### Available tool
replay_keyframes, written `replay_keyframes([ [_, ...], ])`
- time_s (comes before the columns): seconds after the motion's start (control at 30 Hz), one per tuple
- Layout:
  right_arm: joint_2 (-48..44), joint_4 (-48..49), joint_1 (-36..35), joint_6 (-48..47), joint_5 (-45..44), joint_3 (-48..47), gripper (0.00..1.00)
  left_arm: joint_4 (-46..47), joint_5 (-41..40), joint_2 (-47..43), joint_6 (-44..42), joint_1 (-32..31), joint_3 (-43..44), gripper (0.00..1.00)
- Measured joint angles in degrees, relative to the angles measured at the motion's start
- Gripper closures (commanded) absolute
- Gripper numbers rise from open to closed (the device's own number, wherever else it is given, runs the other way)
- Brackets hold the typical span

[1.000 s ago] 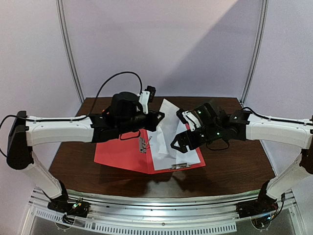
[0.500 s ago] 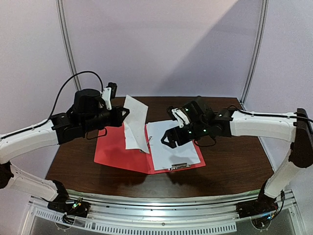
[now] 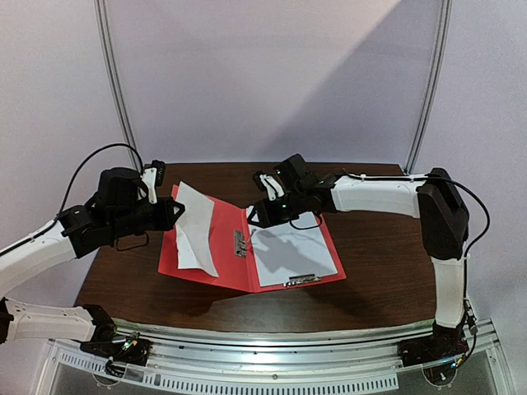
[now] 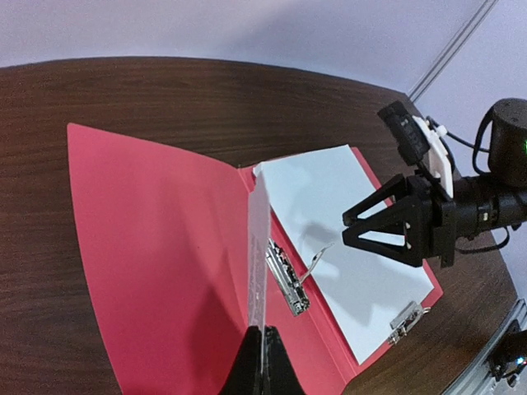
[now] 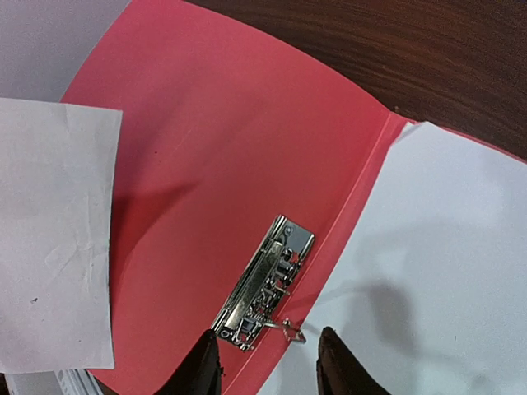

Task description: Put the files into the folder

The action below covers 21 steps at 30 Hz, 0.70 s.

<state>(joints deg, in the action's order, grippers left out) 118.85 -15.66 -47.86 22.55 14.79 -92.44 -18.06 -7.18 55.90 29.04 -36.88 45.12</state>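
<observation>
Top external: small sheet [image 3: 194, 234] pinched in left gripper [image 3: 175, 212] over folder [image 3: 221, 257]; right gripper [image 3: 254, 216] parted above clip [image 3: 240, 243].

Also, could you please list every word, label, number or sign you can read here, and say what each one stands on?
No text can be read anywhere.
The held sheet and the flat sheet in the folder look blank.
The folder and its clip show no lettering.
Any marking on the arms is too small to tell.
</observation>
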Motion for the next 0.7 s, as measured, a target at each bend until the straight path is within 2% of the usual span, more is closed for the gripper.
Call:
replay_keyframes([
  [0.1, 3.1, 0.3, 0.9, 0.1, 2.9, -2.4, 0.74, -0.8, 1.0, -0.6, 0.0, 1.1, -1.2, 1.00],
  [0.4, 8.4, -0.8, 1.4, -1.4, 7.4, -5.3, 0.85, -1.3, 3.4, -1.3, 0.0, 2.6, -3.7, 1.00],
  [0.7, 9.3, -2.4, 1.4, -2.6, 10.9, -4.7, 0.91, -1.1, 4.0, -1.1, -0.3, 3.3, -4.3, 1.00],
])
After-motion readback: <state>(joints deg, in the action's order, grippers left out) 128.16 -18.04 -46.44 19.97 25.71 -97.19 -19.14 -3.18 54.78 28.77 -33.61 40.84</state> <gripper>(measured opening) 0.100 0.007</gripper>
